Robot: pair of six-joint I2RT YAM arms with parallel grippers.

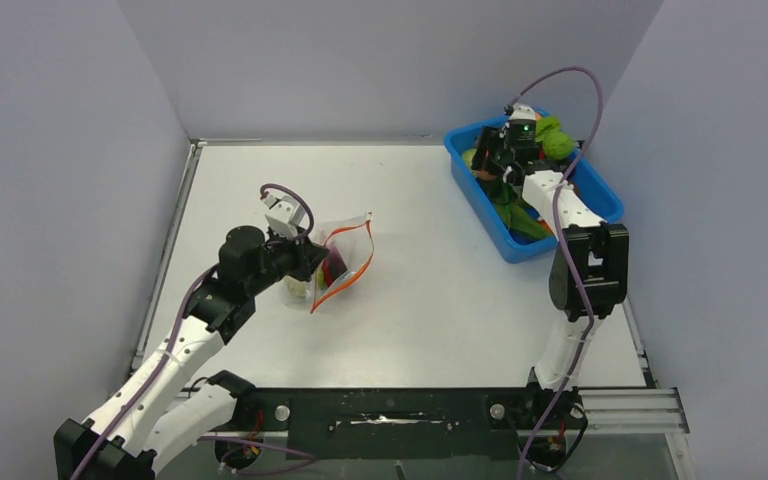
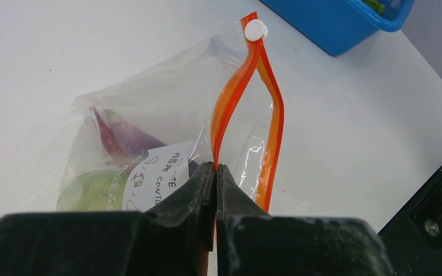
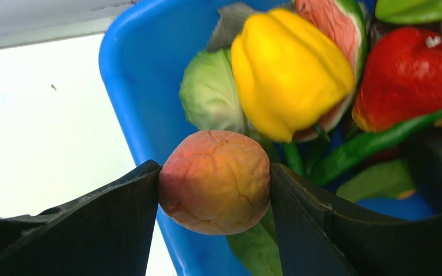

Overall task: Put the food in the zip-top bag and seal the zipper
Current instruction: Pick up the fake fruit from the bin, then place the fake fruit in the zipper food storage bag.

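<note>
The clear zip-top bag [image 2: 149, 109] lies on the white table with its mouth gaping. A purple eggplant [image 2: 129, 138] and a green piece [image 2: 92, 190] lie inside it. My left gripper [image 2: 216, 169] is shut on one side of the orange-red zipper [image 2: 233, 98]; in the top view this gripper [image 1: 315, 262] sits at the bag's [image 1: 345, 260] left edge. My right gripper [image 3: 214, 172] reaches into the blue tub [image 3: 138, 75], both fingers pressed against an orange peach [image 3: 216, 195]. Behind the peach lie a yellow pepper [image 3: 290, 69], a red piece [image 3: 408, 75] and a pale green one [image 3: 210, 95].
The blue tub [image 1: 480, 205] stands at the back right of the table, holding several more toy foods. A white slider tab [image 2: 255, 30] sits at the far end of the zipper. Grey walls close in the table on three sides.
</note>
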